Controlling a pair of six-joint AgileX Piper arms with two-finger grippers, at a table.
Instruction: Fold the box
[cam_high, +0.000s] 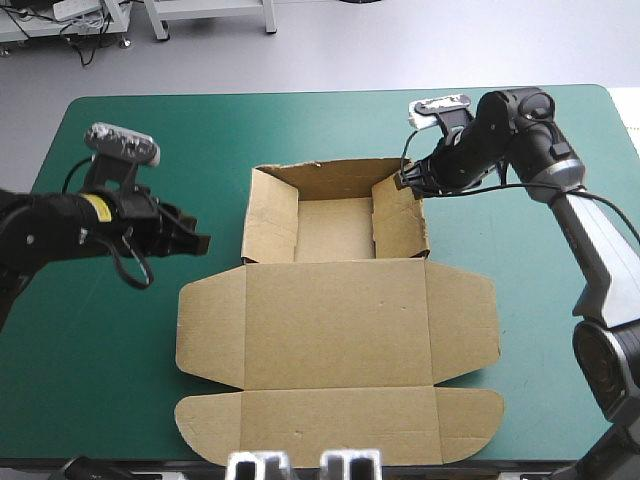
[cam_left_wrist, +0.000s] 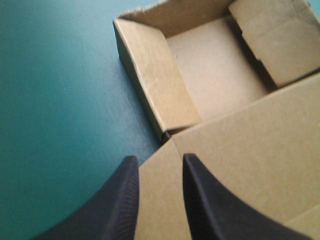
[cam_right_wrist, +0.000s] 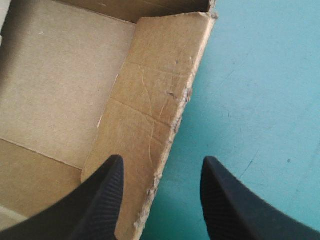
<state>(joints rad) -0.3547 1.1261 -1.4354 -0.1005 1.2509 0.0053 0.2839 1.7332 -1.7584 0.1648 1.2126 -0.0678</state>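
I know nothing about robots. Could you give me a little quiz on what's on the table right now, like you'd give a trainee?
1. True or false: the brown cardboard box is an open tray with its lid lying flat on the teal-green table cover.
2. The right gripper has its black fingers either side of which part? A the tray's raised right wall; B the flat lid; C the far wall.
3. Fill in: the left gripper has its fingers ___ (wide open, partly open or shut).
Key: 1 true; 2 A; 3 partly open.
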